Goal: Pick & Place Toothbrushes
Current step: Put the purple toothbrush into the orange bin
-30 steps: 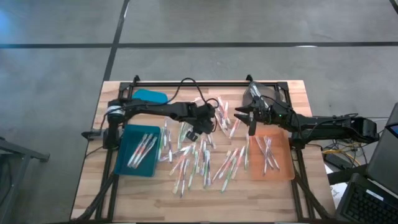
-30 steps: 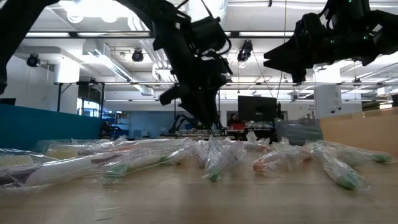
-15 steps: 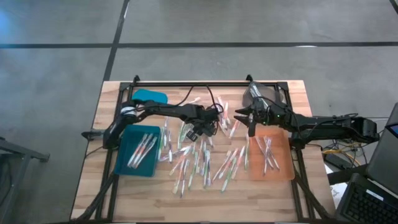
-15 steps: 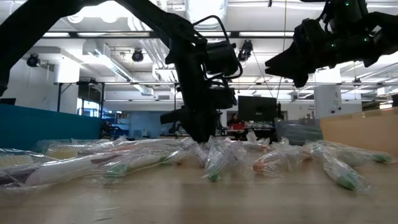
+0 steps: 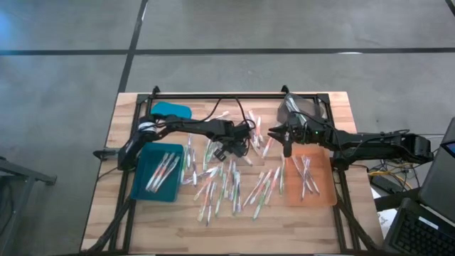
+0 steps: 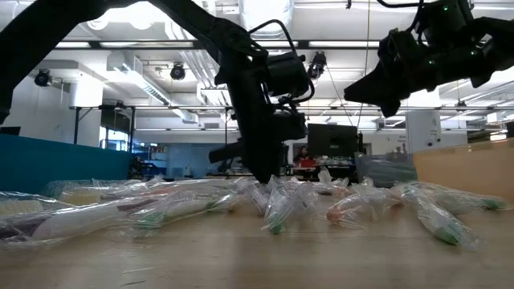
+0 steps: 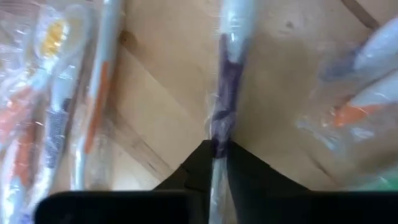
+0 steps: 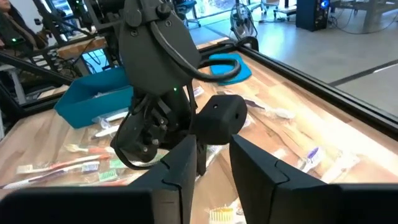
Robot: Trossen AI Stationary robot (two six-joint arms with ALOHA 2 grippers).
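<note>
Many clear-wrapped toothbrushes [image 5: 227, 178] lie scattered over the middle of the wooden table. My left gripper [image 5: 233, 147] stands low in the far part of this pile, pointing steeply down, shut on one wrapped toothbrush with a purple part [image 7: 227, 68]. My right gripper [image 5: 286, 136] hangs above the table by the far edge of the orange tray [image 5: 323, 195]. Its fingers [image 8: 249, 162] are open with nothing between them. A few toothbrushes lie in the blue tray [image 5: 142, 188] and a few in the orange one. My left gripper pinches the wrapped toothbrush between its two fingers at its purple stretch [image 7: 219, 134]. The fingers come steeply from above. The toothbrush runs out ahead of the fingertips and lies along the table top.
A teal object [image 5: 170, 110] lies at the far left of the table and a dark bundle [image 5: 295, 107] at the far right. Black cables [image 5: 213, 96] loop along the far rail. The near strip of the table [image 5: 227, 235] is bare wood.
My left gripper has come down and a little toward the table's near edge, into the far part of the toothbrush pile, and has then closed on a toothbrush there.
</note>
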